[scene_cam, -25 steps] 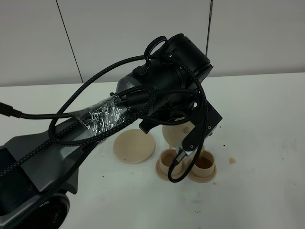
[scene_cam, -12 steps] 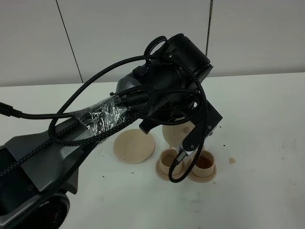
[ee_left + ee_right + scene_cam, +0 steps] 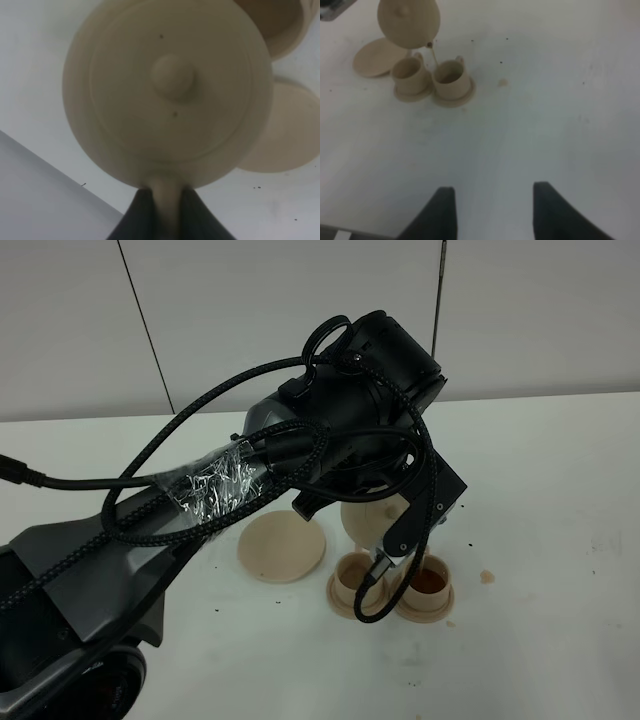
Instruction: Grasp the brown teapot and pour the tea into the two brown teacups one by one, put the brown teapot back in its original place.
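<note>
More tea point(image 3: 431, 582) in right-hand teacup point(image 3: 440, 602); teapot point(image 3: 372, 522) mostly behind left arm point(image 3: 340, 430).

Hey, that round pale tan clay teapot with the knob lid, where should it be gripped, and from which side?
Grip the straight handle, coming in from the handle's side. The round pale tan clay teapot looks too wide for the jaws, while the handle is a narrow stem sticking out. The left pincer is shut on it there, tipping it over a small tan cylindrical teacup.
</note>
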You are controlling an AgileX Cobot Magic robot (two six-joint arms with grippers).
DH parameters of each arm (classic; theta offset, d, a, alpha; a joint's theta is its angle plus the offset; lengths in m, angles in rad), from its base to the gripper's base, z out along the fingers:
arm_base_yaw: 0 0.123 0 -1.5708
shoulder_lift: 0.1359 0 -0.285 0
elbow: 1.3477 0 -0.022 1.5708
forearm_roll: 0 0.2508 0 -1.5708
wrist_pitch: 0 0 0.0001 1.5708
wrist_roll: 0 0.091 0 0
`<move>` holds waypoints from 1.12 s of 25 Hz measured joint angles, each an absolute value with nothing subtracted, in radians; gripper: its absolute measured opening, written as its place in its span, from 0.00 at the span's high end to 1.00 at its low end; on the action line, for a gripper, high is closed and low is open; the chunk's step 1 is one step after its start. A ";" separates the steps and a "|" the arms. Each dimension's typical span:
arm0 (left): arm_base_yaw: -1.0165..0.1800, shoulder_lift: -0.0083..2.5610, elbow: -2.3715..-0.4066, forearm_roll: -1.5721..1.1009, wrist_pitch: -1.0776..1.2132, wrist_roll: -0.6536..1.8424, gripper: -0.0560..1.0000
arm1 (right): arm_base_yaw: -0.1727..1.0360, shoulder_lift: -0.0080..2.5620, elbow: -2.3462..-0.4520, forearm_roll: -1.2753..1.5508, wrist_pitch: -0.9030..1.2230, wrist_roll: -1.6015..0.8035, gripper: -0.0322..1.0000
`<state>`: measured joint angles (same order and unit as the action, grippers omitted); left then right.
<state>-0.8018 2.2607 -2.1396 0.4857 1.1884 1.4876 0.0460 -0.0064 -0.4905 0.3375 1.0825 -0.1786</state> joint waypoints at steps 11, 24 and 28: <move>-0.802 2.261 -2.140 0.486 1.188 1.488 0.78 | 0.046 -0.006 -0.490 0.338 1.083 -0.179 0.63; -0.802 2.261 -2.140 0.486 1.188 1.488 0.78 | 0.046 -0.006 -0.490 0.338 1.082 -0.179 0.63; -0.802 2.261 -2.140 0.486 1.188 1.489 0.78 | 0.046 -0.006 -0.490 0.338 1.082 -0.179 0.63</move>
